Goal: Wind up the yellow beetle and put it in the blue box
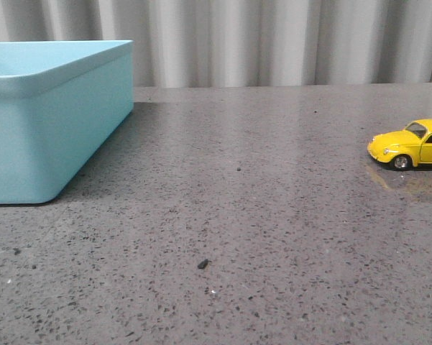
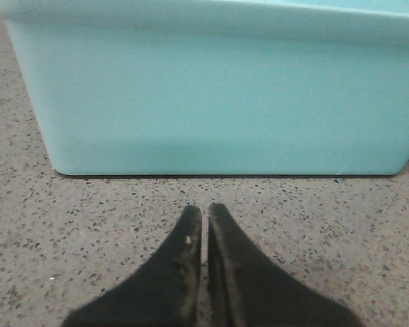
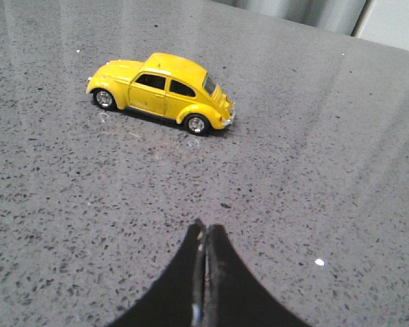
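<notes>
Both fingers clenched, empty – left fingers [image 2: 204,228] by blue box [image 1: 54,122], inside unseen; right fingers [image 3: 205,245] nr yellow beetle [image 3: 162,92].

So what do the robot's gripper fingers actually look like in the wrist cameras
Both the left gripper and the right gripper show two matte black fingers, broad at the base and tapering to narrow tips. Their inner edges look scuffed and greyish. No cables or markings are visible.

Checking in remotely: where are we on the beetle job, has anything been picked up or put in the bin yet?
Nothing looks done. The yellow beetle sits on its wheels on the table's right side, well away from the blue box at far left. Nothing is in hand: the right gripper near the car and the left gripper facing the box's wall are both shut and empty. Grasping, winding and storing remain.
</notes>
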